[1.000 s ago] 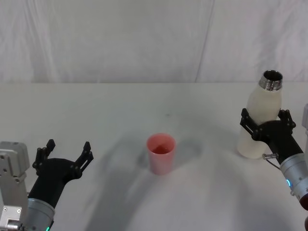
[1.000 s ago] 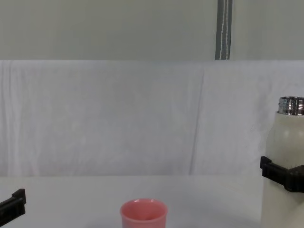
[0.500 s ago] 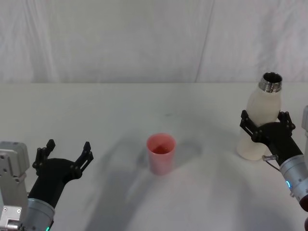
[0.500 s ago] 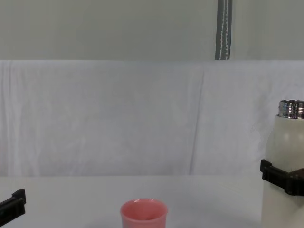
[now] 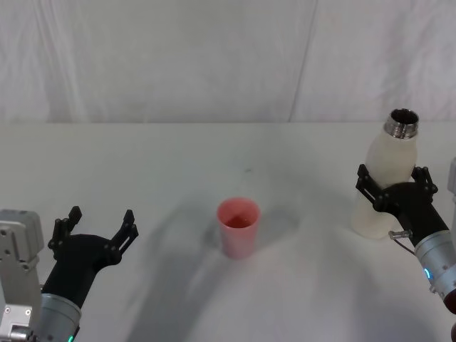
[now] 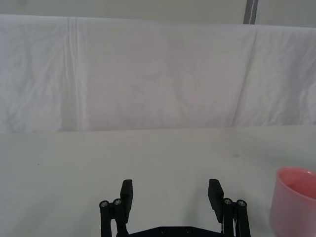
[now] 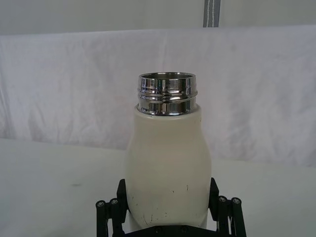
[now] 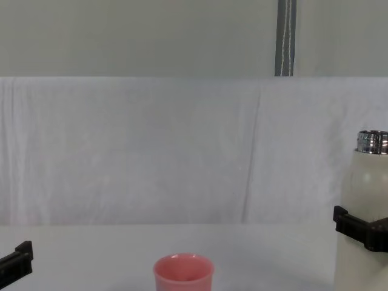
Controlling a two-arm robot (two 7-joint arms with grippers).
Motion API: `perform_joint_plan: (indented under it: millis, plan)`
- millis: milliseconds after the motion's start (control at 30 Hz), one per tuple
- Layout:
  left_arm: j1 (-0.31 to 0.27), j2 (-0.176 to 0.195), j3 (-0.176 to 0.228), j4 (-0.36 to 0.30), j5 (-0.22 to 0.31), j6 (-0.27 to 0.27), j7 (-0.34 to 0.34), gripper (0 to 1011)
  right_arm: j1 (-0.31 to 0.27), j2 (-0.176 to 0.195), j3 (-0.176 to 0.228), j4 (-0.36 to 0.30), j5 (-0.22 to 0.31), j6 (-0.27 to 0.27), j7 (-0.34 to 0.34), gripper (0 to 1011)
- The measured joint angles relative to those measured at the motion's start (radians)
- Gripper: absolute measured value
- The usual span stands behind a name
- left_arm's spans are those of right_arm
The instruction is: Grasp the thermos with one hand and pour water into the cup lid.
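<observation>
- Head view puts the left gripper (image 5: 96,229) low over the table's (image 5: 171,157) near left corner, well apart from the task's things. Its black fingers are spread wide with nothing between them, which the left wrist view confirms (image 6: 170,195). I judge this arm to be parked.
- At the middle of the table, toward the near edge, stands the cup (image 5: 239,226), upright with its mouth open. The chest view shows it from the side (image 8: 183,274), and its rim edges into the left wrist view (image 6: 295,201). I cannot tell from these pictures whether any water lies inside.
- Near the table's right edge stands the thermos (image 5: 385,182), cap off, its steel neck bare. It looks close to upright, with its base on or just above the table; I cannot tell which.
- The right gripper (image 5: 394,187) has its fingers closed around the thermos at mid-body, one on each side. The right wrist view shows the bottle seated between the fingers (image 7: 168,195), and the chest view shows a black finger (image 8: 354,227) pressed against its side.
- Progress, as I judge it: the grasp is done. Thermos and cup are well apart, and nothing is tilted toward the cup, so no pouring is under way.
- If water has not yet gone in, what is left is carrying the thermos over to the cup, tipping the neck above its mouth, and pouring.
</observation>
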Motion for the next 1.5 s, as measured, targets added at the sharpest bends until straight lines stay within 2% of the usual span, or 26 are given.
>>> perform_joint_plan:
  millis: [1400, 1500]
  plan:
    - [0.000, 0.000, 0.000, 0.000, 0.000, 0.000, 0.000, 1001, 0.000, 0.001, -0.001, 0.000, 0.001, 0.002, 0.001, 951]
    - [0.000, 0.000, 0.000, 0.000, 0.000, 0.000, 0.000, 1001, 0.000, 0.001, -0.001, -0.001, 0.001, 0.002, 0.001, 1001]
